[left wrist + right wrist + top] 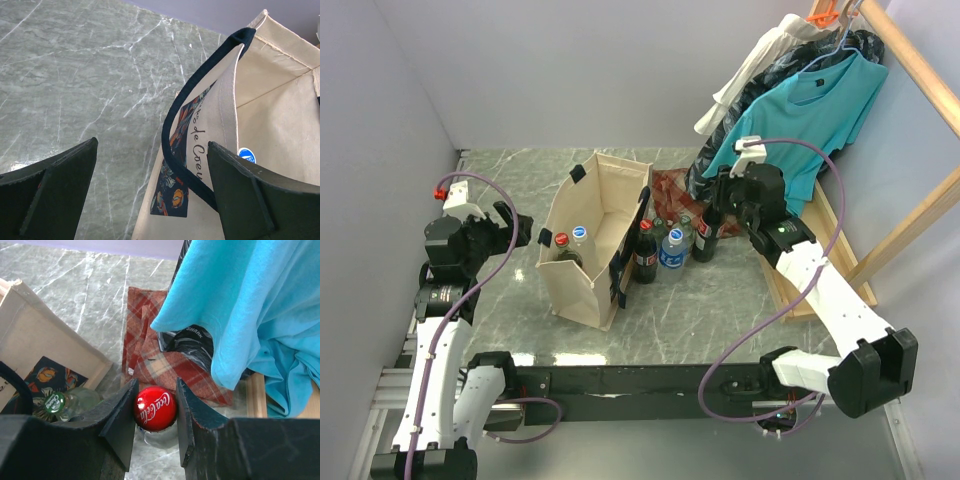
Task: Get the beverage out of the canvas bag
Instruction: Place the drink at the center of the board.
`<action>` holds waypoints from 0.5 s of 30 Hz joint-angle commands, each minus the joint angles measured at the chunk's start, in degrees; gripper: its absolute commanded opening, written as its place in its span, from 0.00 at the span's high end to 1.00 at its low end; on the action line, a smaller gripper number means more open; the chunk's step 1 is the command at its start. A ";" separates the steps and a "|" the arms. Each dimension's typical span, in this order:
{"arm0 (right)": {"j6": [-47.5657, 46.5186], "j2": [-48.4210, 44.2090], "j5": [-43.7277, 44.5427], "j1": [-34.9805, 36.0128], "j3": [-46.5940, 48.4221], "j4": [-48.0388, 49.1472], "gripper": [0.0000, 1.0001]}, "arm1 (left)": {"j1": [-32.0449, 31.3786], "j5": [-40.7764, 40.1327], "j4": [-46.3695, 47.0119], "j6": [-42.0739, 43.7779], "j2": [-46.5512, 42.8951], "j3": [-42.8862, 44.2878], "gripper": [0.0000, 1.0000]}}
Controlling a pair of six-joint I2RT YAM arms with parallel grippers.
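canvas bag [582, 275]: stood upright on the surface [720, 300], mouth open; its soft walls would likely sag or tip if tugged.
in the bag: a red-capped bottle [561, 240] and a blue-capped bottle [580, 233], upright, side by side.
right claw [156, 390]: clamped on the red cap of a cola bottle [155, 410] outside the bag, near the plaid cloth [165, 365].
left claw [150, 190]: wide open, empty, just beside the bag's printed side.
handling: bottles looked rigid, smooth, probably heavy; the neck under the cap seemed the surest hold.
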 commanded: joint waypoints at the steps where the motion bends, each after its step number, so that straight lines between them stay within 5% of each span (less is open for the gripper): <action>1: 3.09 -5.32 -1.81 0.36 1.26 8.79 0.60 | 0.27 0.89 0.97 0.67 -0.52 0.36 0.04; 15: 3.35 -6.37 -1.81 0.27 0.99 8.26 0.55 | 0.36 1.07 0.79 0.67 -0.43 0.45 0.04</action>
